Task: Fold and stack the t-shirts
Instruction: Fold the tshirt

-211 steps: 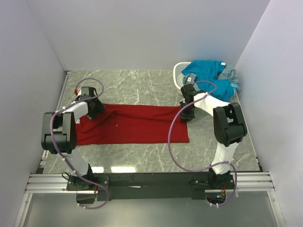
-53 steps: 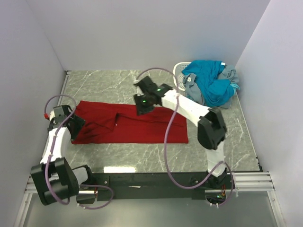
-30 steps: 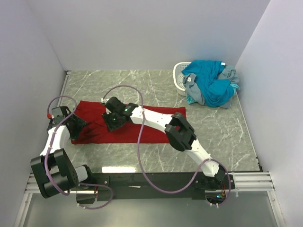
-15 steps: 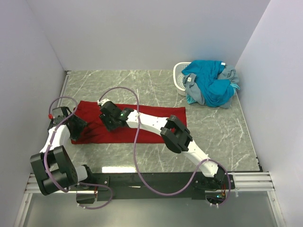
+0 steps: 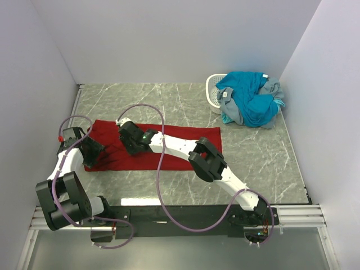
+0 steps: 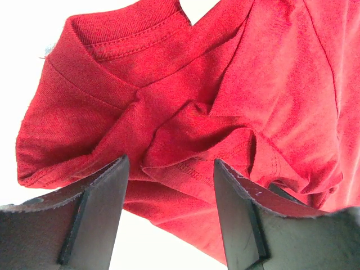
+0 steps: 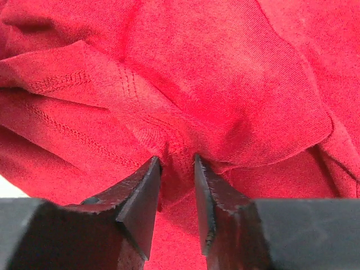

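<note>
Grey marble table (image 5: 169,101) carries your red t-shirt (image 5: 180,130), spread out left of centre. Your right gripper (image 7: 177,163) reaches across it, jaws pinching a bunched ridge of cloth, probably to pull that rumple flat. Your left gripper (image 6: 169,166) sits over the collar end, jaws spread, holding nothing. The teal and grey t-shirts (image 5: 250,101) are heaped on the basket (image 5: 212,90).

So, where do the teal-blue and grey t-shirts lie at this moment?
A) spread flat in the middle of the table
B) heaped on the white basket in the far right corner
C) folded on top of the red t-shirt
B: the teal-blue and grey t-shirts lie crumpled in a heap on the white basket, and only the red t-shirt lies spread out.
</note>
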Robot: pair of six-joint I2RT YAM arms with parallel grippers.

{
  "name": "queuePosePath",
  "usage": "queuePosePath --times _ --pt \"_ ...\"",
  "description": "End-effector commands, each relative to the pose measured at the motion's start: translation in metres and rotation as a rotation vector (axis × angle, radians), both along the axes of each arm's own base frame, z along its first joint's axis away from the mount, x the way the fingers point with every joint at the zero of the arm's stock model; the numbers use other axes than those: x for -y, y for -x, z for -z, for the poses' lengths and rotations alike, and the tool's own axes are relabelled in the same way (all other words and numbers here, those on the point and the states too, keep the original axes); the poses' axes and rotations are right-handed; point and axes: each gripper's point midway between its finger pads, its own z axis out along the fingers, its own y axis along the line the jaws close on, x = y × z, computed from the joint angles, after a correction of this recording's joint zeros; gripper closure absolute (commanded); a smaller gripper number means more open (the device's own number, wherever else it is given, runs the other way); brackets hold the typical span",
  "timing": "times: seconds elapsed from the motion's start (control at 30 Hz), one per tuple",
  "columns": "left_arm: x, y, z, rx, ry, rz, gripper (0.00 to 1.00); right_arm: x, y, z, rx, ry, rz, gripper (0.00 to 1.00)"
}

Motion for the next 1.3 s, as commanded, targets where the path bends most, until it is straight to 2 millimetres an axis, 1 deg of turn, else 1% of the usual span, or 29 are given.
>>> queuePosePath --times 0.0,0.03,0.1,0.13,0.17,0.2,0.23,0.3,0.37,0.4,0.43,0.47,0.5,0.53,0.57,0.6,0.63,0.67,0.73,0.77,0.8,0.83,0.9,1.03,1.1,1.17,1.23,1.27 --pt "0.002 -0.004 -0.002 0.027 0.002 0.018 0.33 -0.008 -0.012 -0.018 0.051 -0.038 0.022 0.65" --pt "0.003 -0.005 -0.003 0.030 0.001 0.019 0.33 -0.006 -0.012 -0.019 0.053 -0.035 0.028 0.68" --pt "0.002 -0.004 -0.003 0.030 -0.005 0.016 0.33 -0.005 -0.013 -0.031 0.065 -0.056 0.039 0.73" --pt "0.002 -0.004 -0.004 0.033 -0.006 0.018 0.33 0.000 -0.012 -0.028 0.061 -0.048 0.039 0.75" --pt "0.001 -0.005 -0.004 0.033 -0.008 0.017 0.33 0.000 -0.010 -0.036 0.062 -0.061 0.036 0.80" --pt "0.002 -0.004 -0.004 0.034 -0.008 0.017 0.33 0.001 -0.008 -0.036 0.053 -0.068 0.036 0.83" --pt "0.001 -0.005 -0.005 0.038 -0.009 0.016 0.33 0.000 -0.003 -0.034 0.035 -0.073 0.023 0.89" --pt "0.002 -0.005 -0.006 0.039 -0.011 0.018 0.33 0.000 0.001 -0.039 0.022 -0.087 0.018 0.95" --pt "0.000 -0.005 -0.007 0.042 -0.016 0.014 0.33 0.003 0.004 -0.037 0.005 -0.089 0.019 1.00" --pt "0.000 -0.005 -0.008 0.043 -0.021 0.015 0.33 0.003 0.005 -0.044 0.010 -0.098 0.019 1.00" --pt "-0.001 -0.005 -0.010 0.047 -0.024 0.012 0.33 0.006 0.005 -0.044 0.011 -0.096 0.025 1.00" --pt "-0.001 -0.005 -0.010 0.050 -0.026 0.015 0.33 0.008 0.005 -0.052 0.019 -0.104 0.026 1.00" --pt "-0.001 -0.005 -0.011 0.051 -0.030 0.011 0.33 0.008 0.007 -0.055 0.021 -0.108 0.024 1.00" --pt "-0.001 -0.005 -0.011 0.053 -0.031 0.013 0.33 0.012 0.008 -0.052 0.019 -0.101 0.025 1.00" --pt "-0.002 -0.005 -0.011 0.051 -0.035 0.012 0.33 0.013 0.009 -0.060 0.023 -0.114 0.024 1.00" --pt "-0.002 -0.006 -0.012 0.053 -0.036 0.012 0.33 0.014 0.011 -0.061 0.020 -0.118 0.024 1.00" --pt "-0.002 -0.005 -0.011 0.051 -0.036 0.011 0.33 0.017 0.013 -0.058 0.015 -0.112 0.025 1.00" --pt "-0.002 -0.005 -0.012 0.052 -0.037 0.010 0.33 0.018 0.013 -0.065 0.019 -0.123 0.028 1.00" --pt "-0.002 -0.005 -0.012 0.055 -0.038 0.010 0.33 0.022 0.014 -0.063 0.018 -0.116 0.030 1.00" --pt "-0.002 -0.006 -0.013 0.058 -0.038 0.011 0.33 0.023 0.015 -0.068 0.023 -0.120 0.028 1.00" --pt "-0.001 -0.006 -0.012 0.059 -0.037 0.013 0.33 0.025 0.015 -0.068 0.026 -0.118 0.029 1.00" --pt "-0.001 -0.006 -0.012 0.059 -0.036 0.014 0.33 0.028 0.016 -0.066 0.022 -0.112 0.029 1.00" --pt "0.000 -0.006 -0.010 0.055 -0.033 0.015 0.33 0.029 0.020 -0.069 0.021 -0.114 0.024 1.00" --pt "0.000 -0.006 -0.011 0.056 -0.035 0.017 0.34 0.035 0.024 -0.060 0.000 -0.092 0.018 0.99" --pt "0.000 -0.007 -0.014 0.070 -0.040 0.017 0.35 0.036 0.024 -0.056 -0.007 -0.082 0.019 0.98" --pt "0.002 -0.008 -0.016 0.082 -0.041 0.029 0.35 0.039 0.025 -0.051 -0.012 -0.062 0.024 0.96" --pt "0.007 -0.010 -0.018 0.090 -0.041 0.049 0.36 0.042 0.025 -0.050 -0.009 -0.050 0.031 0.93" --pt "0.009 -0.010 -0.018 0.088 -0.044 0.057 0.37 0.043 0.024 -0.053 -0.004 -0.050 0.037 0.92"
